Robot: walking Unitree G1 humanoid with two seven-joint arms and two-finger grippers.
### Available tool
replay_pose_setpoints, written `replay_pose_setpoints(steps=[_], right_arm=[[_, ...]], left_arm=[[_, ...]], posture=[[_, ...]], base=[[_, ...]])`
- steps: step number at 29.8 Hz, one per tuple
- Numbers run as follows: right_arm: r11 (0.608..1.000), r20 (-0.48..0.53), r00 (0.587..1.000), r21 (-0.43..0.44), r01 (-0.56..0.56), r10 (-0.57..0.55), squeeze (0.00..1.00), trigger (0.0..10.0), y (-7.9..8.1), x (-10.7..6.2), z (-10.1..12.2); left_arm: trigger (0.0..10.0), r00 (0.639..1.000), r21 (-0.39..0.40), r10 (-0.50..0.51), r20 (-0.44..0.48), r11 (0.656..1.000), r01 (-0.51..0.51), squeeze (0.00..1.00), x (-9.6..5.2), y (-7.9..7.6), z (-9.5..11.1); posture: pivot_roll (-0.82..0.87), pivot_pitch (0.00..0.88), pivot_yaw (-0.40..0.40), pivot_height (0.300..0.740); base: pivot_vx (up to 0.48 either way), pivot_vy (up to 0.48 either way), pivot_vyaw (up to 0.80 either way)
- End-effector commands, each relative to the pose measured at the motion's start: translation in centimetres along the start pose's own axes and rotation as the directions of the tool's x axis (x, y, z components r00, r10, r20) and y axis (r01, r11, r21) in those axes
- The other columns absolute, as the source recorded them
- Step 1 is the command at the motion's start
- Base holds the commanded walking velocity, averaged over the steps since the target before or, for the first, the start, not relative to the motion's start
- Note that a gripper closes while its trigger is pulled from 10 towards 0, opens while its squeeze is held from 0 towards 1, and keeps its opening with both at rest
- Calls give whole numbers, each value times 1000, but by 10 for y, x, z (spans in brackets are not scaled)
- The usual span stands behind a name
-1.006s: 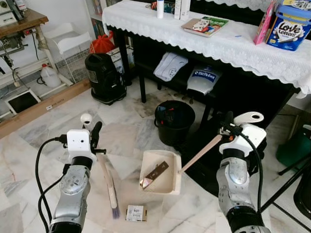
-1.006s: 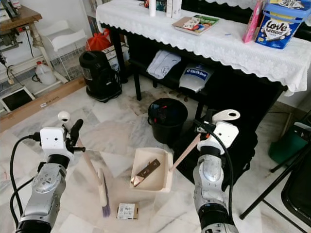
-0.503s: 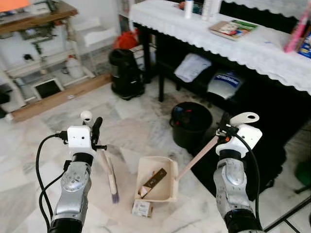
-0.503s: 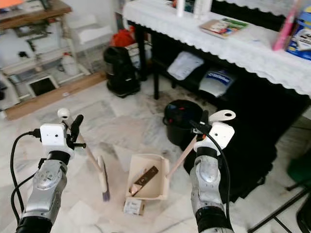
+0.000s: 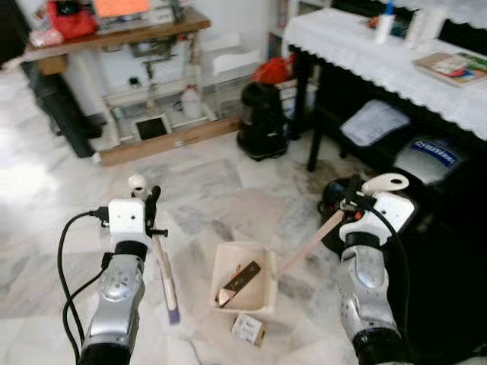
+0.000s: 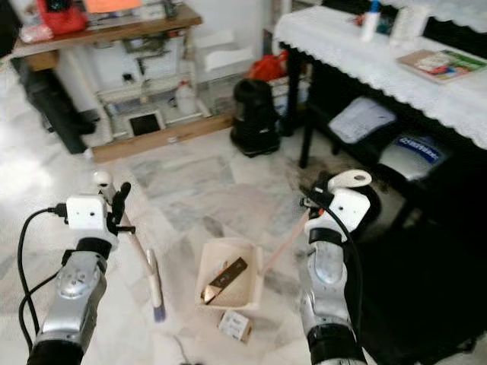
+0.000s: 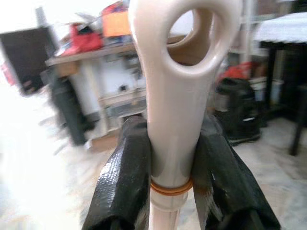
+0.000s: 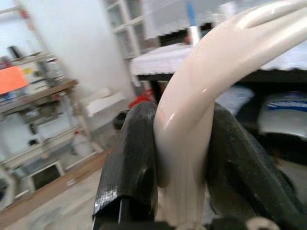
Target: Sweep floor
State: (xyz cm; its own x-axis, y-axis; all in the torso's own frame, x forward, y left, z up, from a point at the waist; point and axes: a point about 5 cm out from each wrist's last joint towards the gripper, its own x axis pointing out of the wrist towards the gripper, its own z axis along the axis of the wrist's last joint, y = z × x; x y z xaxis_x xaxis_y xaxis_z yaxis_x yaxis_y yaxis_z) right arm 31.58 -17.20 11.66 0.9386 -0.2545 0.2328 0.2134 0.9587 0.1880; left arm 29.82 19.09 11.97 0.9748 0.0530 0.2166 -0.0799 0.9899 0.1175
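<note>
While both arms are reaching forward over the marble floor (image 5: 221,190), the nearest loose thing is a small white box (image 5: 248,328) lying on the tiles just in front of the dustpan (image 5: 243,278). The left gripper (image 7: 173,143) is clenching its jaws around the cream handle of the brush (image 5: 166,280), just below the handle's hanging loop; the brush is slanting down so that its bristled head is resting near the floor to the left of the dustpan. The right gripper (image 8: 182,139) is grasping the curved top of the dustpan's long handle (image 5: 309,245), with both black fingers (image 8: 127,158) pressing against the cream plastic. That handle is running down and leftward to the beige pan, which is sitting flat on the floor between the two arms. Inside the pan a dark, flat strip of rubbish (image 5: 240,281) is lying at a slant. Beyond the right gripper a black bin (image 5: 335,199) is standing on the floor, partly hidden by the wrist. Farther off, a black vacuum cleaner (image 5: 261,131) is sitting beside the leg of a tabletop (image 5: 358,47) draped in a white lace cloth, with a book (image 5: 452,65) and bottles on it. At the back left a wooden workbench (image 5: 114,34) is carrying red and orange items.
</note>
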Motion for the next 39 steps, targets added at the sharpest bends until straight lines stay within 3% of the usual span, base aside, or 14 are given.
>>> replay_pose_setpoints(steps=[1,39], right_arm=[[1000,38,999,26,-17,16,0,10000,9,3,9],[999,22,999,27,-24,23,0,10000,8,5,10]], left_arm=[[10000,999,20,12,33,1000,-12,0,0,3,5],[10000,998,29,56,13,998,-57,0,-6,10,3]], posture=[[109,0,20,740],[113,37,16,740]], base=[[0,0,794],[0,0,794]])
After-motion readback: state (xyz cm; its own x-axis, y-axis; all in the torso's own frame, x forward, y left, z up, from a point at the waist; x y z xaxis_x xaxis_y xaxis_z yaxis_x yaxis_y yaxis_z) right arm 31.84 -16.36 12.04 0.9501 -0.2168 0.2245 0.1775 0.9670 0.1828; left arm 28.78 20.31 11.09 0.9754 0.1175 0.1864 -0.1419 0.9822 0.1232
